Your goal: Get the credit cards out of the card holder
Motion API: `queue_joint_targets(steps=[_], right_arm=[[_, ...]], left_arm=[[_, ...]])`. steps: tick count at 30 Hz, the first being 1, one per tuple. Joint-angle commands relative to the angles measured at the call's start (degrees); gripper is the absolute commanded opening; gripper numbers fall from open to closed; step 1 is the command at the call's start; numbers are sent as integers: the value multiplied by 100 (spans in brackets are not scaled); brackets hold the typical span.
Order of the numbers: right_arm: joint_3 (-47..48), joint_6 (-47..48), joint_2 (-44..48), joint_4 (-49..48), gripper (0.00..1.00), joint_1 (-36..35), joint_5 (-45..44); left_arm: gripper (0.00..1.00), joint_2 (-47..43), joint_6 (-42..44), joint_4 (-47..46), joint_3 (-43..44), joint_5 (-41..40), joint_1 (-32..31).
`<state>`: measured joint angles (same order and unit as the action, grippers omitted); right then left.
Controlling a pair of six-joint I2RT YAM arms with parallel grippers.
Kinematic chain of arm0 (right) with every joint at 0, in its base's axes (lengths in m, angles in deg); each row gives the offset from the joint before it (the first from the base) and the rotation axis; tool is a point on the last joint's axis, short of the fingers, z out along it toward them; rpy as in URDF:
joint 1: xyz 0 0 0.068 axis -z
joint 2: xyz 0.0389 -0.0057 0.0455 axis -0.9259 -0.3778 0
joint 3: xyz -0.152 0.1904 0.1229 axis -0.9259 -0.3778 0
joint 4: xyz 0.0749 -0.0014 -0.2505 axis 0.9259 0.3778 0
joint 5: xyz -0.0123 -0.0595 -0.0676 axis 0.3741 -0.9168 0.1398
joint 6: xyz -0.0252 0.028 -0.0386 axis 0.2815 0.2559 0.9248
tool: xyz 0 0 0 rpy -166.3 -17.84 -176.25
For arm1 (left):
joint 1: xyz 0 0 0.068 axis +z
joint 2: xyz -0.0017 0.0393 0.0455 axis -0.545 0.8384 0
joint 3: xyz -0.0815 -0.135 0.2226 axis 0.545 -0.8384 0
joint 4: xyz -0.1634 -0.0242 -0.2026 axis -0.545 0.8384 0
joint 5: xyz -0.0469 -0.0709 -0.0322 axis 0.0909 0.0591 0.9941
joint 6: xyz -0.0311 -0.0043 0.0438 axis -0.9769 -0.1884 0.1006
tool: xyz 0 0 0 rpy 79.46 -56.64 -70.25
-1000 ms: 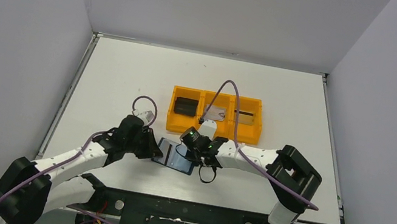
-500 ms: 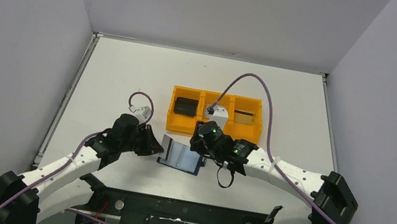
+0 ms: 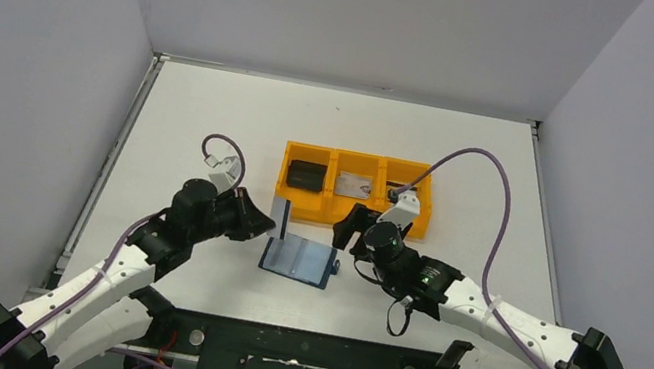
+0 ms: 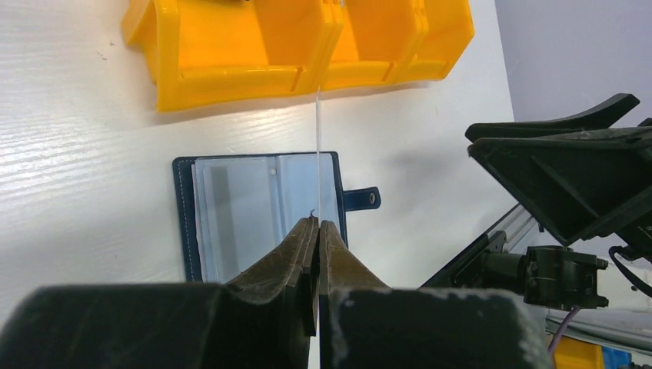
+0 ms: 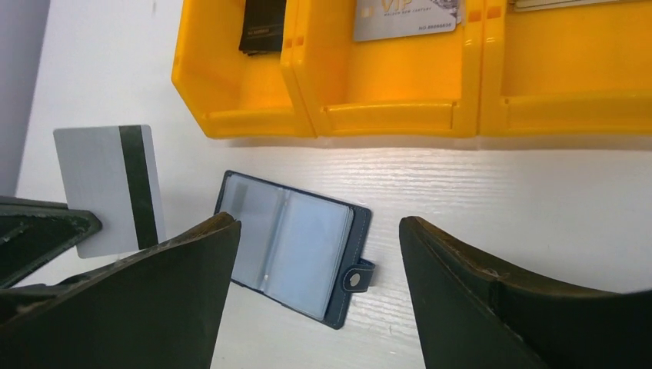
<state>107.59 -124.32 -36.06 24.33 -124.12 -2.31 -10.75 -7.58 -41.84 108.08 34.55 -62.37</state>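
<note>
The card holder (image 3: 297, 261) lies open and flat on the table, pale blue pockets up and its closing tab (image 5: 357, 278) pointing right. My left gripper (image 3: 268, 225) is shut on a credit card (image 3: 279, 211), pale grey with a dark stripe (image 5: 138, 184), and holds it upright just above the holder's left edge. In the left wrist view this card (image 4: 317, 154) shows edge-on as a thin line. My right gripper (image 5: 317, 224) hangs open to the right of the holder (image 5: 296, 242), touching nothing. A silver card (image 3: 354, 185) lies in the tray's middle compartment.
The orange three-compartment tray (image 3: 298, 208) stands just behind the holder. Its left compartment holds a black item (image 3: 306, 175). My right wrist covers part of its right compartment. The table's near edge and the arm bases lie close in front.
My right gripper has opened and drawn back to the right, off the holder. My left gripper has pulled the striped card away from the holder, mostly upward.
</note>
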Motion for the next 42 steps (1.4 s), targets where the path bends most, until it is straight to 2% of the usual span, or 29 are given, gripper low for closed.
queue_joint_targets(steps=[1,5,12,17,20,22,24,26,30,32,35,37,39,42], right_arm=[[-129,-603,376,-212,78,248,-290],[-502,-620,781,-523,81,456,72],[-1034,-602,1351,-1923,79,1070,1680],[-838,-588,924,-2685,78,1131,2829],[-817,-705,571,-3339,78,1119,3506],[-776,-685,305,-3819,75,1106,3909],[-759,-869,90,-4063,73,1112,3969],[-725,-933,-105,-4427,71,1133,4080],[-461,-757,-393,-4274,66,1132,4294],[-539,-1005,-482,-4646,65,1189,4391],[-374,-1188,-790,-5493,62,1235,5110],[-91,-1114,-1015,-5231,58,1238,5348],[-47,-1161,-1102,-4940,57,1237,5211],[-187,-1281,-1084,-5256,57,1245,5070]], left_arm=[[0,-26,-51,-276,393,64,128],[0,173,-52,-64,583,313,353],[0,273,-851,-1500,113,1898,1096],[0,190,-1069,-1686,-59,2236,1139],[0,180,-1703,-2653,-487,2462,1172],[0,277,-1819,-2997,-540,2692,1184],[0,326,-1906,-3057,-551,2767,1190],[0,365,-2330,-3730,-722,2867,1194],[0,541,-2969,-4798,-1031,3095,1190],[0,574,-3119,-4958,-1155,3057,1194],[0,762,-3605,-5667,-1250,3083,1188],[0,867,-3812,-6137,-1216,3275,1181],[0,818,-3897,-6238,-1253,3255,1185],[0,549,-3957,-6275,-1480,3003,1185]])
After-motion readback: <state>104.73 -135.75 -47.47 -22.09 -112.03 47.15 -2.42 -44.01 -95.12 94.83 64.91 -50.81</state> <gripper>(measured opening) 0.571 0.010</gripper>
